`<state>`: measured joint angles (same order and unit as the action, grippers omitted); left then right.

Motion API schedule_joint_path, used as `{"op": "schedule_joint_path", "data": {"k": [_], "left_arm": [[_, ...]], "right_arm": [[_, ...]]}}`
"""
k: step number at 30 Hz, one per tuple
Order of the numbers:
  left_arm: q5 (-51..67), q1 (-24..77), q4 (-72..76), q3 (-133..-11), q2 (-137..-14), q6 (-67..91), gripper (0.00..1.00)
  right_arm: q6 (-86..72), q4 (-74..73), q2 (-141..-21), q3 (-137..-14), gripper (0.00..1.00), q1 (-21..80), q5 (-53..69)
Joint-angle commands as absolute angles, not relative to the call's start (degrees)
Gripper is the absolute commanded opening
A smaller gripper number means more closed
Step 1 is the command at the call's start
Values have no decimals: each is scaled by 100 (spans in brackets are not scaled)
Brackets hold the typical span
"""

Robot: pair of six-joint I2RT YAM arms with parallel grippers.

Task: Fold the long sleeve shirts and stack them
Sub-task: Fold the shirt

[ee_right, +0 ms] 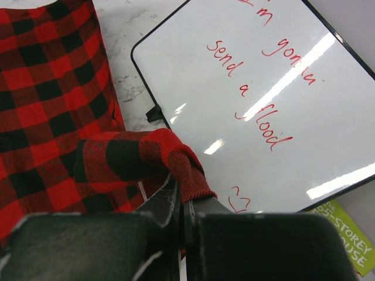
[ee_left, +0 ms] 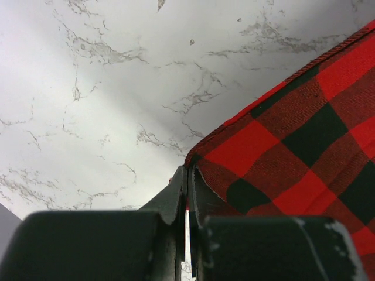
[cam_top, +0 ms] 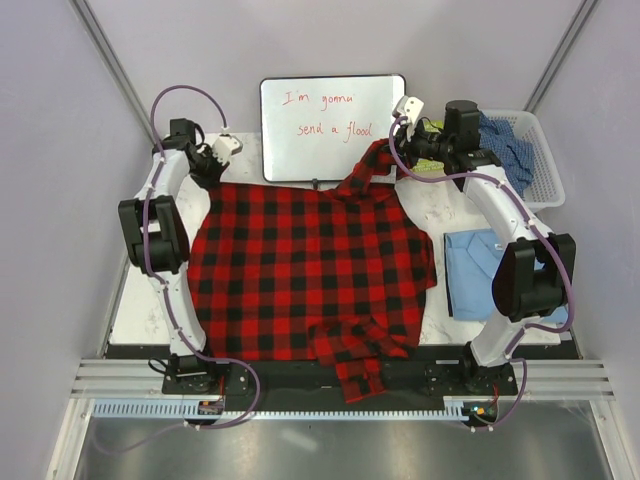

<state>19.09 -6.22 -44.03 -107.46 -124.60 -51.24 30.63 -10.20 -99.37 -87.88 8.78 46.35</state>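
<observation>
- The flannel (cam_top: pixel 310 270) lies spread flat over the middle of the table (cam_top: pixel 440 205). It is red-and-black checked.
- A bunched sleeve at its 6 o'clock edge hangs over the near rim of the table.
- The left gripper (ee_left: pixel 187 175) is closed on the flannel's hemmed corner at 10 o'clock. That corner is held low, just above the marble surface.
- The right gripper (ee_right: pixel 181 196) is clamped on a rolled fold of the flannel at 1 o'clock. It holds the fold above the table, so the cloth rises in a peak towards it.
- The light blue shirt (cam_top: pixel 475 265) lies folded on the table at 3 o'clock of the flannel, just beside its right edge. The right arm partly hides it.
- The dark blue shirt (cam_top: pixel 510 150) lies crumpled in a white basket (cam_top: pixel 548 175) at 2 o'clock.
- A whiteboard (cam_top: pixel 330 125) stands at 12 o'clock behind the flannel. It bears red handwriting, "I'm gonna send a flood".
- A green book (ee_right: pixel 345 237) shows past the whiteboard's corner in the right wrist view.
</observation>
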Motion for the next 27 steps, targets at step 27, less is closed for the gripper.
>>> {"op": "schedule_joint_path", "data": {"k": [27], "left_arm": [[2074,-773,-4122,-7322,-9124,-6539,2]], "right_arm": [[3252,-2812,-7568,-7445,0,940,4667]]}}
